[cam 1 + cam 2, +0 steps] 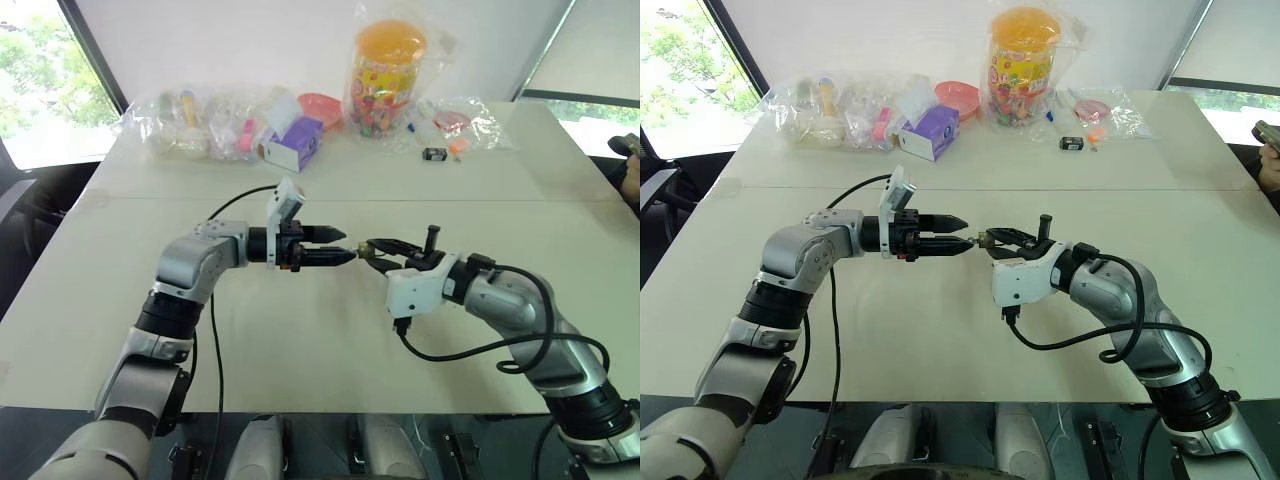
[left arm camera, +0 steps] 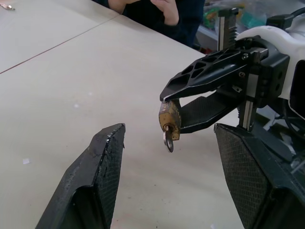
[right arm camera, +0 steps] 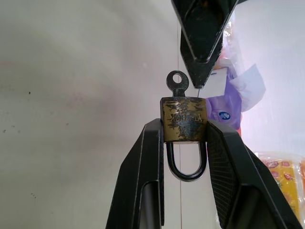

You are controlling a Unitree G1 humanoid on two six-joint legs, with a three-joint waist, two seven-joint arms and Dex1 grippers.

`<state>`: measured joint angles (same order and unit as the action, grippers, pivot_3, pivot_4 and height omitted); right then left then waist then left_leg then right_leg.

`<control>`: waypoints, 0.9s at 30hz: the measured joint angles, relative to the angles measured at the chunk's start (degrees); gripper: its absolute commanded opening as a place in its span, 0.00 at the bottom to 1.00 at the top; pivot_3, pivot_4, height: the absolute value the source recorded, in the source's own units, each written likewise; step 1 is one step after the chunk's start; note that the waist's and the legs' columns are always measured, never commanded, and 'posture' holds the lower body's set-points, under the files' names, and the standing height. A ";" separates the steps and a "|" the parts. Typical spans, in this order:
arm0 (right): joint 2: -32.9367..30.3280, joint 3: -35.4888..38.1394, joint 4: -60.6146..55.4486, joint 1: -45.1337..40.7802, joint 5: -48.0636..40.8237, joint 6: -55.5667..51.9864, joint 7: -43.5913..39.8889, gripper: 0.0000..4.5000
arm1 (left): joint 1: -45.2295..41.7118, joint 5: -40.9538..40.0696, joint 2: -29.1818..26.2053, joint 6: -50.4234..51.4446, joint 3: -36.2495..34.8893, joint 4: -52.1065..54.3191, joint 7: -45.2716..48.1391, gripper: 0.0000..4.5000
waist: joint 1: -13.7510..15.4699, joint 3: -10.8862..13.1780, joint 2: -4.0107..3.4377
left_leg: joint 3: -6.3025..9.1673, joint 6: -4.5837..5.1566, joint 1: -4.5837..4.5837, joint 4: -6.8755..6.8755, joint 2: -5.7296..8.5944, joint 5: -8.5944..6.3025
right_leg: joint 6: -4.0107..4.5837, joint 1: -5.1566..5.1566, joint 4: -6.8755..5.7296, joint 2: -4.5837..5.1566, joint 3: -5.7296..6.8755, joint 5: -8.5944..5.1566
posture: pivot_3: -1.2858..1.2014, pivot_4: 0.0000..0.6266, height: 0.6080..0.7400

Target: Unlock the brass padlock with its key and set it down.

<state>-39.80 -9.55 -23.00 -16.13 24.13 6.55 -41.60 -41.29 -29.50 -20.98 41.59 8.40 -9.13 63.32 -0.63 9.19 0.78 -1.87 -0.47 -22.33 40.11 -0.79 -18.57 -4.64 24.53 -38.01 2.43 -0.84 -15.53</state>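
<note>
The right gripper [image 3: 183, 138] is clamped on the brass padlock [image 3: 183, 119], with the key [image 2: 168, 141] pointing toward the left gripper [image 2: 169, 157]. That gripper's fingers stand apart, directly facing the key and nearest to it.

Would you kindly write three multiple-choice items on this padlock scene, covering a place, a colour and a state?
1. Where is the brass padlock?
A. lying on the table
B. between the right gripper's fingers
C. among the plastic bags

2. What colour is the box at the table's far edge?
A. purple
B. green
C. black

3. How does the left gripper stand?
A. shut on the key
B. shut on the padlock
C. open beside the key

Key: B, fingers press the padlock's sides; A, its purple sides show; C, its fingers stand apart, holding nothing.
</note>
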 measured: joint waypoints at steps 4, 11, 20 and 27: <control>0.00 -0.13 -0.58 -0.03 0.33 0.08 0.03 0.14 | 0.00 -0.02 0.44 0.57 -0.27 -1.37 -0.07 0.69 | 0.00 0.00 0.00 | 0.00 0.00 0.00 0.00 0.01 0.00 | 0.00 0.00 0.00 0.00 0.00 0.00 | 0.52 0.24 0.96; -0.07 -0.11 -0.58 -0.05 0.64 -0.25 0.03 0.14 | 0.00 -0.01 0.88 0.10 -0.25 -1.70 0.84 0.02 | 0.05 0.00 0.00 | 0.00 0.00 0.00 0.00 0.01 0.00 | 0.00 0.00 0.00 0.01 0.00 0.00 | 0.52 0.24 0.96; -0.13 -0.07 -0.60 -0.04 0.89 -0.69 -0.46 0.14 | 0.16 2.91 0.59 -5.25 1.48 -0.87 1.44 0.02 | 0.01 0.00 0.00 | 0.00 0.00 0.00 0.00 0.01 0.00 | 0.00 0.00 0.00 0.00 -0.01 0.00 | 0.52 0.24 0.96; -0.09 -0.03 -0.60 -0.16 0.76 -1.73 -1.43 0.14 | 3.38 11.73 1.04 -25.00 3.95 0.10 1.04 0.02 | 0.07 0.00 0.00 | -0.01 0.00 0.00 0.00 0.01 0.00 | 0.00 0.00 0.00 0.02 -0.01 0.00 | 0.52 0.24 0.96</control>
<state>-39.88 -9.58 -23.60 -16.29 24.89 4.81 -43.03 -37.91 -17.77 -19.94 16.59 12.35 -9.03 64.35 -0.56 9.20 0.79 -1.88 -0.47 -22.33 40.11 -0.78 -18.57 -4.64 24.53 -38.01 2.46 -0.84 -15.52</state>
